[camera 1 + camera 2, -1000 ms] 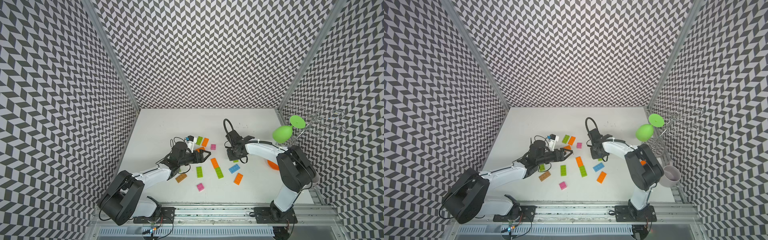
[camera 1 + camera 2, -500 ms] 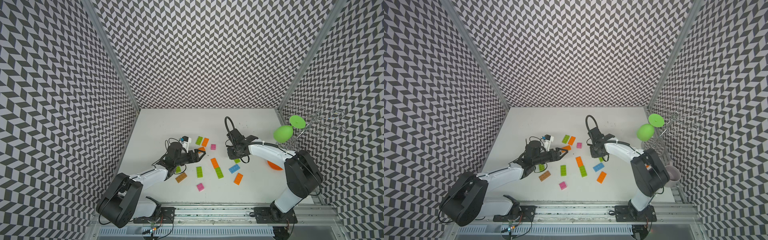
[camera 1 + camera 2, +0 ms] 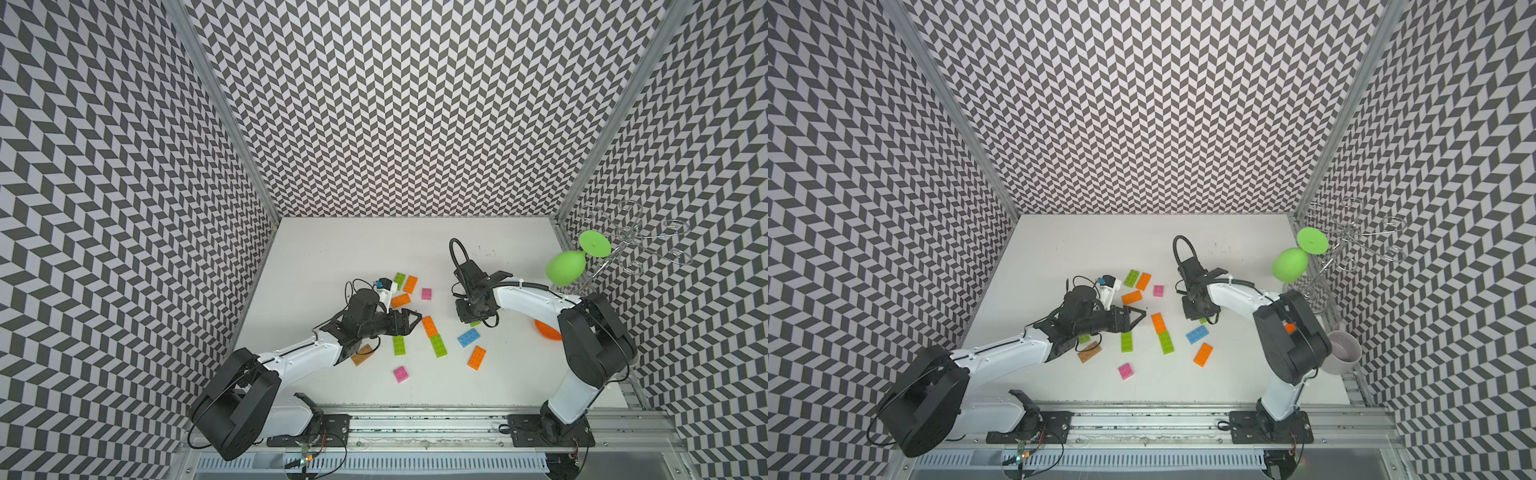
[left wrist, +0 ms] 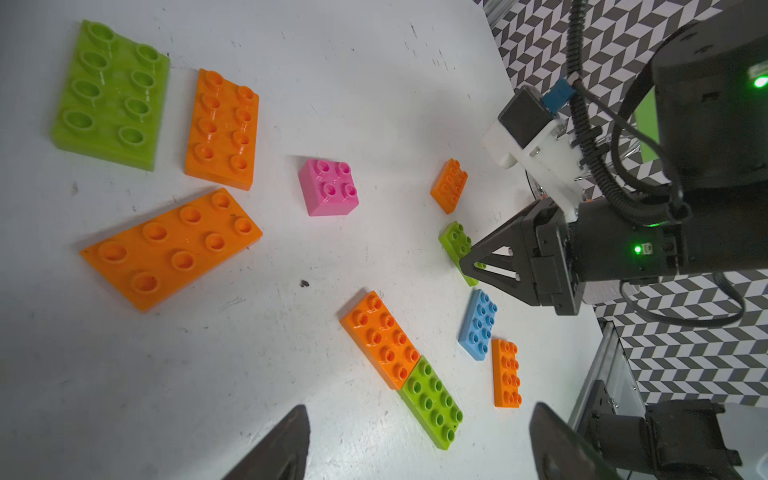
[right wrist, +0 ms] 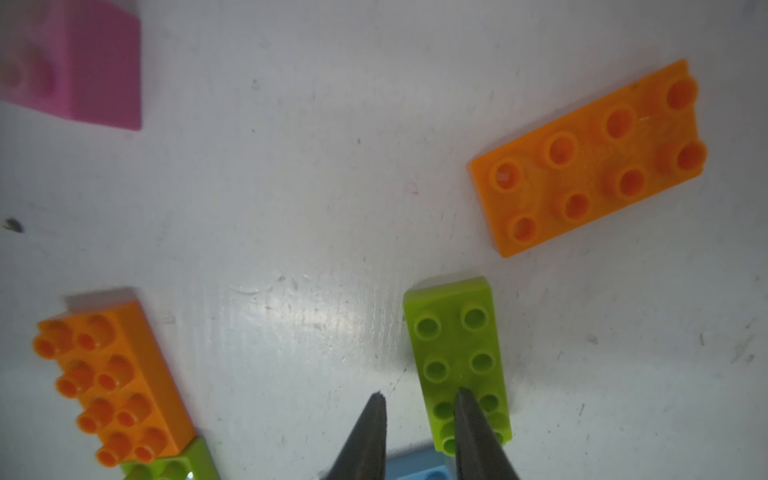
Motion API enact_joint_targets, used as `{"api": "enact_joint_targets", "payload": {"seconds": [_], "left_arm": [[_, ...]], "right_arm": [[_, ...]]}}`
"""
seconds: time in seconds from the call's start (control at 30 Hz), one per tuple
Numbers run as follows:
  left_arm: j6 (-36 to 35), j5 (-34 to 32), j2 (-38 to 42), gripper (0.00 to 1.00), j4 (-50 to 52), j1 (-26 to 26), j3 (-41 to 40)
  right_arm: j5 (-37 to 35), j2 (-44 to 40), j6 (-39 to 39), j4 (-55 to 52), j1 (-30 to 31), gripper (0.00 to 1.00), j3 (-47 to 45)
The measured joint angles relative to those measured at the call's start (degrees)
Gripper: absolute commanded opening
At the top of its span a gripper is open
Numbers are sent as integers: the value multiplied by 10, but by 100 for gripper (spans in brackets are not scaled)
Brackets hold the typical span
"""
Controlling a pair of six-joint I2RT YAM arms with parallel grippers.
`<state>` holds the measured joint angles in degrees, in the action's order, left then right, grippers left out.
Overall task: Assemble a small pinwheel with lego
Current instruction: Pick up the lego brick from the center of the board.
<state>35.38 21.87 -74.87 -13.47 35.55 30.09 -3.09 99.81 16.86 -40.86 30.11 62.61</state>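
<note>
Both top views: lego bricks lie scattered on the bench between your arms; the right gripper hides most of a lime brick. Left wrist: your left gripper stands wide apart, empty, fingers cut off by the frame. Right wrist: right gripper slightly parted, one tip overlapping that lime brick; blue brick cut off, pink brick blurred.

Enclosure: back wall, left wall and right wall all carry a black-and-white chevron print and meet at two bare aluminium corner posts. Work surface is a white tabletop, matte, with small dark specks and scuffs, lit evenly with soft shadows only. A metal rail runs along the near edge, with a slotted grey duct below it.
</note>
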Motion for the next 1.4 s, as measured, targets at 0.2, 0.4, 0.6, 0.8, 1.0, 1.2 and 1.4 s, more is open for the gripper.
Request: {"api": "enact_joint_targets", "payload": {"seconds": [0.2, 0.4, 0.6, 0.8, 1.0, 1.2, 1.4], "left_arm": [[0, -1, -1, 83, 0, 0, 0], [0, -1, -3, 83, 0, 0, 0], [0, -1, -6, 83, 0, 0, 0], [0, -1, -6, 82, -1, -1, 0], [1, -1, -6, 82, -2, -4, 0], [1, 0, -6, 82, -2, -7, 0], [3, 3, -5, 82, -4, -16, -4]], "right_arm": [[-5, 8, -2, -1, -3, 29, 0], [17, 8, -12, 2, -3, 24, -1], [21, 10, -13, 1, -6, 20, 0], [-2, 19, -7, -5, -5, 14, 9], [-8, 18, -3, -5, -4, 10, 9], [-8, 18, -3, -5, -3, 8, 9], [-12, 14, -1, -5, -2, 10, 9]]}}
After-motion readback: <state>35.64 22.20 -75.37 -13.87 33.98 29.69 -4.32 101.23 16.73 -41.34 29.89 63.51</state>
